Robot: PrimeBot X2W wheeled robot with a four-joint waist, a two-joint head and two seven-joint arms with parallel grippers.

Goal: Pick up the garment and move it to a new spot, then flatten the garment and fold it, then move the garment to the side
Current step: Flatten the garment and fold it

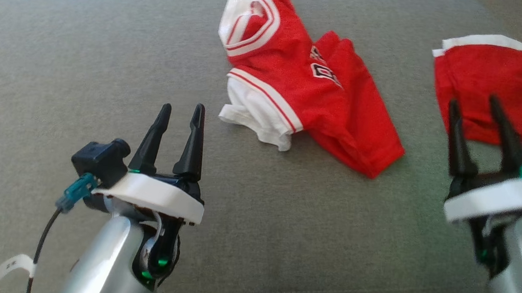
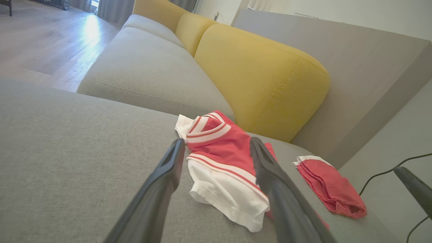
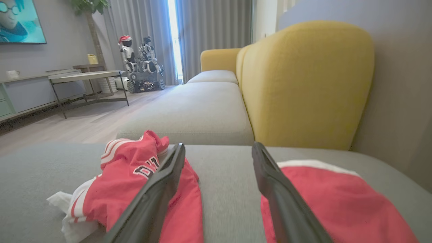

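Your left gripper (image 1: 181, 118) was nearer the shirt (image 1: 305, 81), which lay ahead and to its right. Both grippers were spread and empty; the right gripper (image 1: 476, 106) was by the shorts (image 1: 497, 78)

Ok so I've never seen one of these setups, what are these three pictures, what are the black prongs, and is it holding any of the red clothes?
It is a two-armed robot working over a grey sofa cushion. The head view looks down from its head; the other two come from cameras on each wrist, looking along that arm's own fingers. The black prongs are those fingers: the left end effector at lower left and the right end effector at lower right. Both stand open and hold nothing. A crumpled red and white jersey lies in the middle of the cushion. A second red garment with a white band lies flatter, off to the right, just beyond the right fingers. Yellow back cushions stand behind.
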